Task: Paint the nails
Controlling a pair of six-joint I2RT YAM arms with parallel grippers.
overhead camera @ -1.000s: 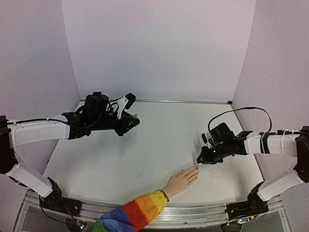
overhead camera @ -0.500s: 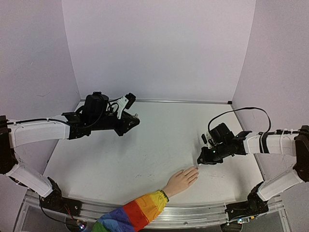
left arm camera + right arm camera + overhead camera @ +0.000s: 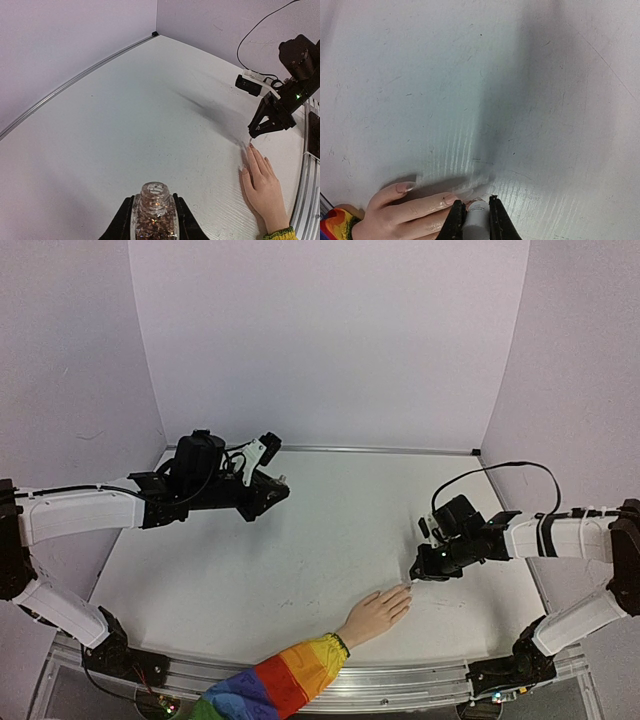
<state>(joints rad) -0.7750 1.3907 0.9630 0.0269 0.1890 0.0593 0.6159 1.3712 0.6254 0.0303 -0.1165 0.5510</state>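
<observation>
A flesh-coloured hand [image 3: 375,617] with a rainbow-striped sleeve [image 3: 272,686] lies flat near the table's front edge; it also shows in the left wrist view [image 3: 262,182] and the right wrist view [image 3: 407,215]. Its pale nails [image 3: 451,198] point at my right gripper. My right gripper [image 3: 416,573] is shut on a white polish brush cap [image 3: 476,220], held right at the fingertips. My left gripper [image 3: 272,490] is shut on an open glitter polish bottle [image 3: 154,215], held upright at the back left, far from the hand.
The white table [image 3: 330,530] is enclosed by pale walls at the back and sides, with a metal rail [image 3: 400,680] along the front edge. The right arm's black cable [image 3: 500,472] loops above its wrist.
</observation>
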